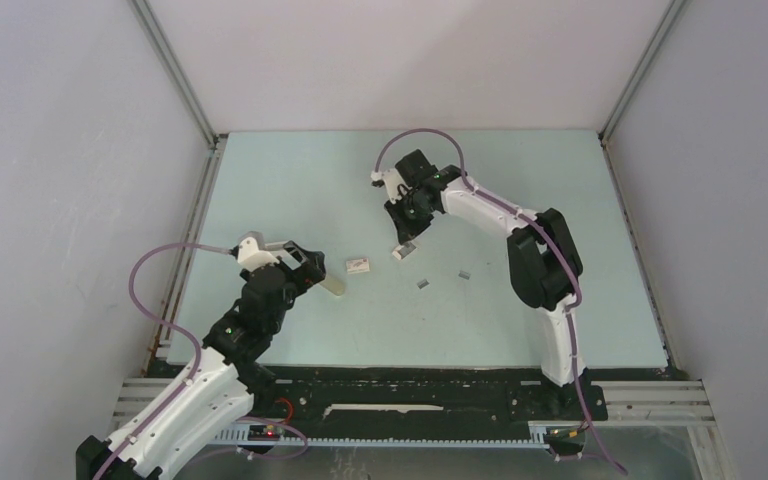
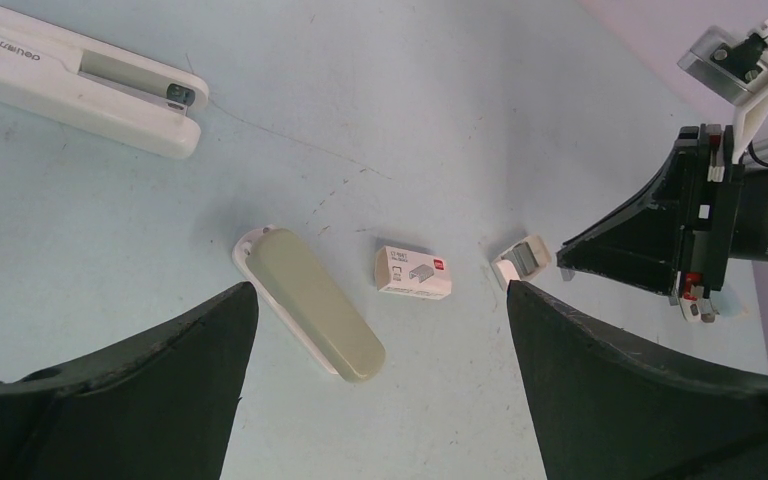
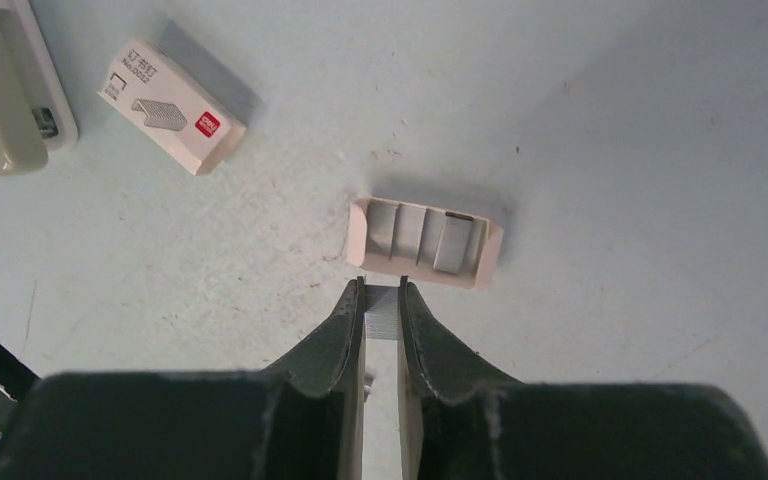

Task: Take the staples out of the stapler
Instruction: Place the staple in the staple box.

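Observation:
An olive stapler (image 2: 310, 302) with a white base lies shut on the table, left of a small white labelled box (image 2: 414, 271); it also shows in the top view (image 1: 332, 285). My left gripper (image 2: 380, 290) is open and empty above the table, just left of the stapler. My right gripper (image 3: 382, 290) is shut on a short grey strip of staples (image 3: 383, 315), right at the near rim of an open pale tray (image 3: 425, 240) that holds more grey strips. Two loose staple strips (image 1: 423, 284) (image 1: 465, 273) lie on the table to the right.
A second, white stapler (image 2: 85, 75) lies at the far left of the left wrist view. The labelled box (image 1: 358, 265) and the open tray (image 1: 403, 252) sit between the arms. The right gripper (image 1: 405, 238) hangs over the tray.

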Tool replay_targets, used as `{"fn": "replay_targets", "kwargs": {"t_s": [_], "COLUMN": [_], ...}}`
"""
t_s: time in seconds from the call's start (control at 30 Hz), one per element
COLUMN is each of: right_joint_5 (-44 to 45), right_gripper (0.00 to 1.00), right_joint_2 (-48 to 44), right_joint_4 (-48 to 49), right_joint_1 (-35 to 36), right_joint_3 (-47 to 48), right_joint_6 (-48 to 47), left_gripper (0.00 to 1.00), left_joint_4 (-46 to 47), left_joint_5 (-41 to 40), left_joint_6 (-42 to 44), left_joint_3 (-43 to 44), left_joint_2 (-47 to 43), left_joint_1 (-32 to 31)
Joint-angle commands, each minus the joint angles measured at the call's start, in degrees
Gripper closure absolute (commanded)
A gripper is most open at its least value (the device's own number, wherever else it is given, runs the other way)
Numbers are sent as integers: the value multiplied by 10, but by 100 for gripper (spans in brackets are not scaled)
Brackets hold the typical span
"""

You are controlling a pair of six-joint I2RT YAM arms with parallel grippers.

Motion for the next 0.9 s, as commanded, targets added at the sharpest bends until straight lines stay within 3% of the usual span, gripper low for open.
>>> {"fn": "replay_targets", "kwargs": {"t_s": [0.0, 0.87], "right_joint_5": [-6, 50], "right_gripper": [93, 92], "right_joint_2": [23, 78], "right_joint_4": [26, 36], "right_joint_1": [9, 15], "right_joint_3": [26, 54], "right_joint_6": [32, 38], "left_gripper": [0, 0], "left_joint_4": [16, 13], "left_joint_5": [-5, -9], "left_joint_6": [-4, -7], "left_joint_3": [0, -7], "left_joint_2": [-4, -7], "left_joint_1": [3, 3]}}
